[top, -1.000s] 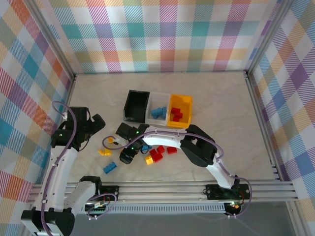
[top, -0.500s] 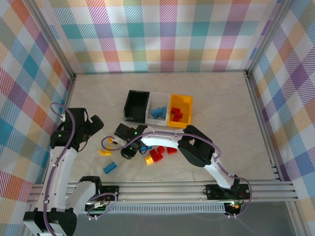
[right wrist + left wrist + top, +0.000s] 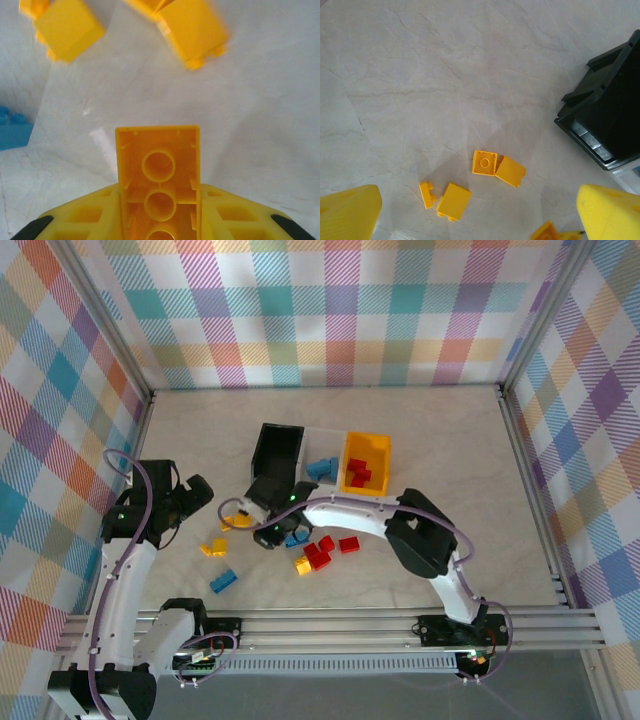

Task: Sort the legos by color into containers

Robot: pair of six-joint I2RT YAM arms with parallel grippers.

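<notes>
My right gripper [image 3: 258, 522] is shut on a yellow-orange lego [image 3: 158, 185], whose hollow underside faces the wrist camera. It hangs just in front of the black bin [image 3: 277, 452]. The white bin [image 3: 322, 452] holds blue legos and the yellow-orange bin [image 3: 366, 445] holds red ones. Loose yellow legos [image 3: 484, 162] lie on the table below my left gripper [image 3: 480, 220], which is open and holds nothing. More legos lie loose: red ones [image 3: 320, 552], two blue ones [image 3: 223, 581] and a yellow one [image 3: 303, 565].
The three bins stand side by side at mid-table. The black bin's corner [image 3: 607, 115] is at the right of the left wrist view. A blue lego [image 3: 12, 131] lies at the left edge of the right wrist view. Metal frame rails [image 3: 520, 460] border the table.
My right gripper has moved away from the near edge toward the black bin, carrying the yellow lego. The left arm has barely moved.
</notes>
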